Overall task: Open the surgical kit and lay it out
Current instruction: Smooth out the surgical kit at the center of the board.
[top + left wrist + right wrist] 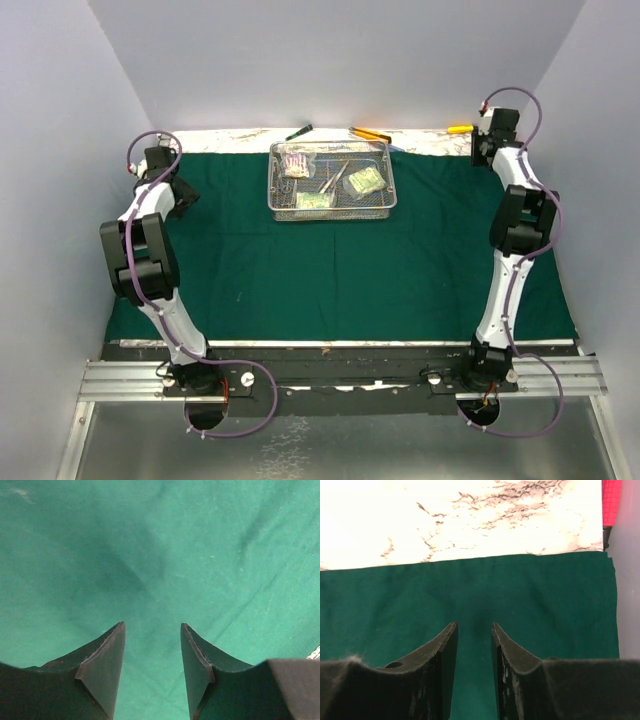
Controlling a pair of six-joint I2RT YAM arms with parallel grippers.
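We find the dark green cloth wrap [340, 270] spread flat, judged soft and limp: pinch a corner. The rectangular silver wire-mesh tray [333, 213] sits at its far centre, likely rigid and light: take its rim. Both left gripper [152, 624] and right gripper [474, 624] stand parted, empty. Its small clear packets [366, 180] look slippery.

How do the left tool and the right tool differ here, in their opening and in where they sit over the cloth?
The left tool has its jaws spread wider, while the right tool shows a narrower gap. The left tool looks down on nothing but green cloth. The right tool faces the cloth's far edge, with bare marbled tabletop beyond it. Shared: both are open and empty, with nothing between the jaws, and each is near a far corner of the cloth.
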